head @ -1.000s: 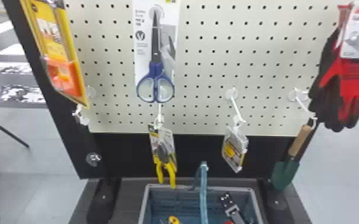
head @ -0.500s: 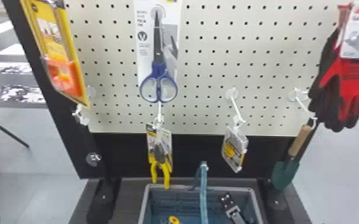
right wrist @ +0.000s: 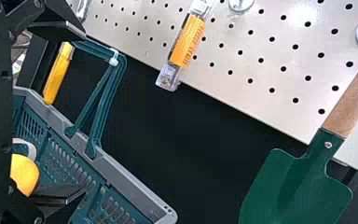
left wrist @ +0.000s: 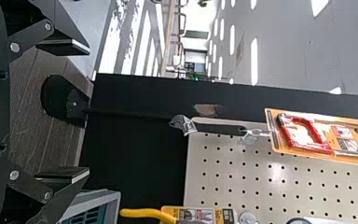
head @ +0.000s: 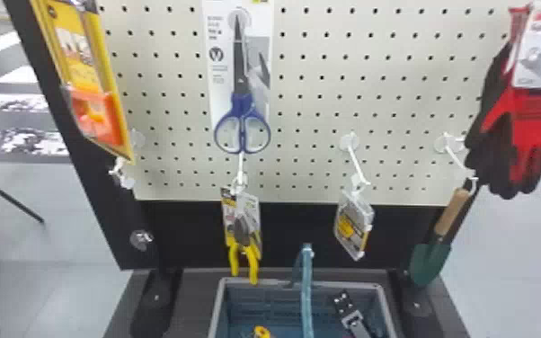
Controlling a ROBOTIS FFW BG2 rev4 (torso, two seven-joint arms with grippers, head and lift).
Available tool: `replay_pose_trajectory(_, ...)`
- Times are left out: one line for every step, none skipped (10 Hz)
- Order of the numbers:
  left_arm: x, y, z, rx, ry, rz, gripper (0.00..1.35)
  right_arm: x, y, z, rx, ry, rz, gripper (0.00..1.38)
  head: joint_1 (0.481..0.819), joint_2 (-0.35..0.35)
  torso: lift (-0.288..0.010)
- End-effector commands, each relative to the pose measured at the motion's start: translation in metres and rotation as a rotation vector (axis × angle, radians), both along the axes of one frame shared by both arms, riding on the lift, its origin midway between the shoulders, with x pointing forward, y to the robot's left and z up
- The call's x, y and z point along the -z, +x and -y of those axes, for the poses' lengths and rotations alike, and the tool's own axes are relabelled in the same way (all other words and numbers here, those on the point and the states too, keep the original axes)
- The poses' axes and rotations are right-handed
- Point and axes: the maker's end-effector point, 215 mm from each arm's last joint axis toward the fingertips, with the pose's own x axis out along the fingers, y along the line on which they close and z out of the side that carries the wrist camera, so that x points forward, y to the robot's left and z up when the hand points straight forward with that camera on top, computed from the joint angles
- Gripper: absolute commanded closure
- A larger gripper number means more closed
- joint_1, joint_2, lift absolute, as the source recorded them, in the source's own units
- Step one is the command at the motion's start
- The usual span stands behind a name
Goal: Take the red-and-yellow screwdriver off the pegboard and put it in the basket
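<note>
The pegboard [head: 310,112] stands upright ahead. In the head view, the basket [head: 386,310] sits below its middle, a yellow item [head: 261,331] inside; I cannot tell whether it belongs to the screwdriver. At the board's lower left a wrench hangs from a white hook [head: 123,175]. My left gripper [left wrist: 65,111] is open in its wrist view, nothing between its fingers, the basket [left wrist: 114,198] beyond one finger. My right gripper [right wrist: 60,112] is also open, close to the basket [right wrist: 135,189]; a rounded yellow thing [right wrist: 24,175] shows inside.
Yellow-handled pliers [head: 245,260] hang over the basket's back left, below scissors [head: 241,121]. The raised basket handle [head: 306,292] and a small package [head: 353,224] are near the middle. A trowel [head: 431,260] and gloves [head: 534,130] hang right, a packaged saw [left wrist: 307,133] left.
The hanging pliers have swung left and slightly back with their card turning. The scissors have shifted a little to the right. The basket keeps its place.
</note>
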Motion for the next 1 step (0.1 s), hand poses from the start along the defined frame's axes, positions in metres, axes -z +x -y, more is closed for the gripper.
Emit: replay_pose_trajectory(0.0000, 0.0000, 0.0000, 0.000, 0.000, 0.000, 0.36, -0.0019, 0.0003, 0.0006, 0.001, -0.003, 0.005, 0.16, 0.549, 0.000, -0.100)
